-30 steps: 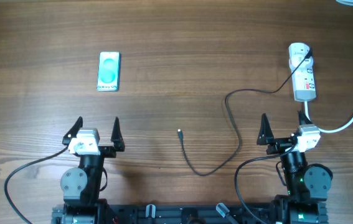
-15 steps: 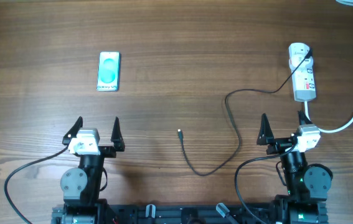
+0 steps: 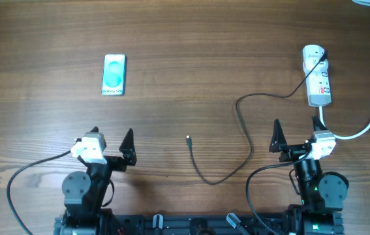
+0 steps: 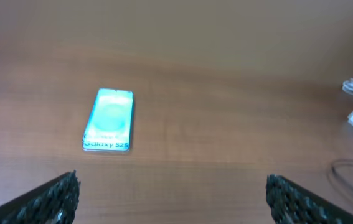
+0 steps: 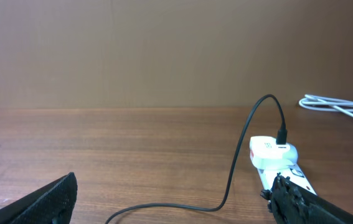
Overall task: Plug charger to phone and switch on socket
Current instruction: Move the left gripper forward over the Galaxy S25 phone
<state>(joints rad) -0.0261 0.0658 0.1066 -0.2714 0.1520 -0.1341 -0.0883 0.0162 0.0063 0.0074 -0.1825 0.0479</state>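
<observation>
Here's the charger [image 3: 250, 151], a thin black cable snaking over the middle of the bench [image 3: 185, 26]. Its silvery plug tip [image 3: 188, 138] lies loose, pointing away from the arms and touching nothing. Follow the cable round its loop and up to the right and it runs into the socket [image 3: 317, 75]. In the right wrist view a black plug [image 5: 281, 136] is already seated in the top of the strip. So that end looks sorted, and it's the free tip that needs carrying.

The phone [image 3: 113, 75] is flat and screen up, far off to the left and well apart from the tip. That gap is the job.

The left jaws are spread wide and hold nothing. The left wrist view has the phone ahead between them, a sensible line-up for steadying it. The right jaws are also fully open and empty, parked just below the socket, with the thick white cord [image 3: 367, 127] sweeping past on the right.

Is the switch on? Hard to say. The red marks are too small to read from overhead. My call is that the left arm has just started moving, and the phone pickup comes first.
</observation>
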